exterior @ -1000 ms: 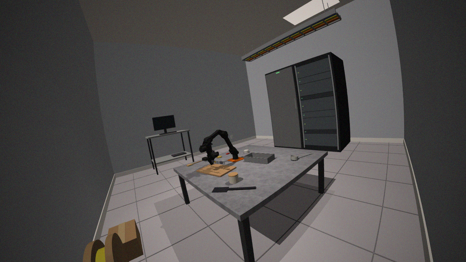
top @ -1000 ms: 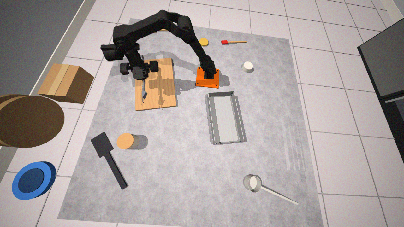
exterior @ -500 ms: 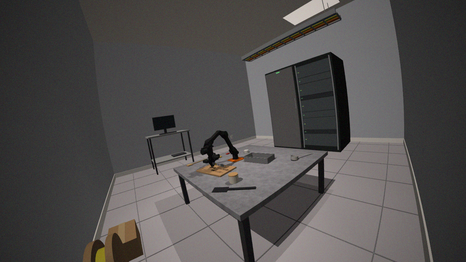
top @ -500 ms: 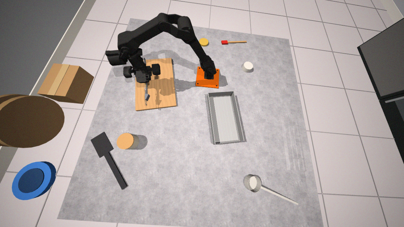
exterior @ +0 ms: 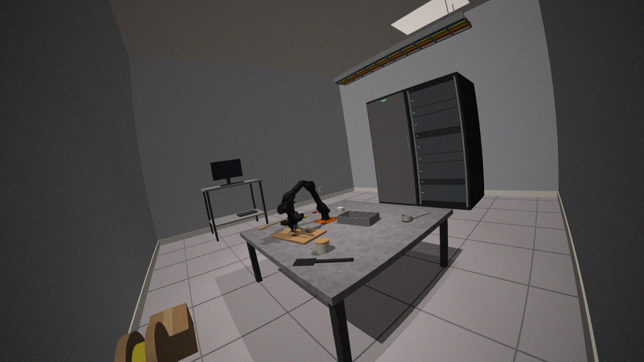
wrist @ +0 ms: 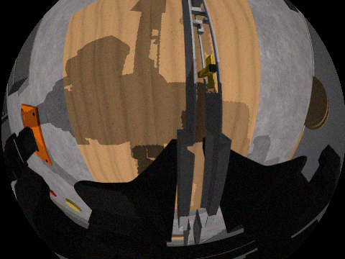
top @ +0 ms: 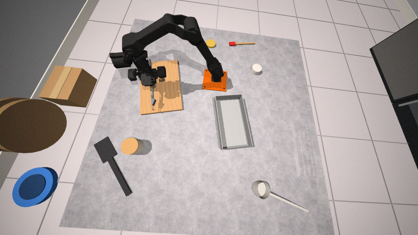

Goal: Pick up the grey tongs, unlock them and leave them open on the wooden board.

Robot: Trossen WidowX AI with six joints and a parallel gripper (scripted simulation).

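Observation:
The grey tongs point(top: 151, 95) point(wrist: 218, 104) lie roughly level, low over the wooden board point(top: 173, 100) point(wrist: 235, 32) point(exterior: 281, 236). Their two arms stand a little apart in the wrist view, with a yellow piece point(wrist: 210, 82) between them. My gripper point(wrist: 190, 143) is shut on the tongs, one finger against the outside of each arm. In the top view its fingers are hidden under the wrist parts. A grey block and a thin wire end of the tongs reach forward over the board. Whether the tongs touch the board is hard to tell. The tin point(top: 217, 122) point(exterior: 357, 220) has nothing across it.
The orange base plate point(top: 209, 84) point(wrist: 42, 145) is right of the board in the top view. A wooden-topped jar point(top: 130, 146) point(exterior: 322, 246) and a black spatula point(top: 119, 175) point(exterior: 333, 260) lie in front. A yellow disc point(top: 210, 43), a red-headed brush point(top: 245, 43) and a white ladle point(top: 287, 201) are farther off.

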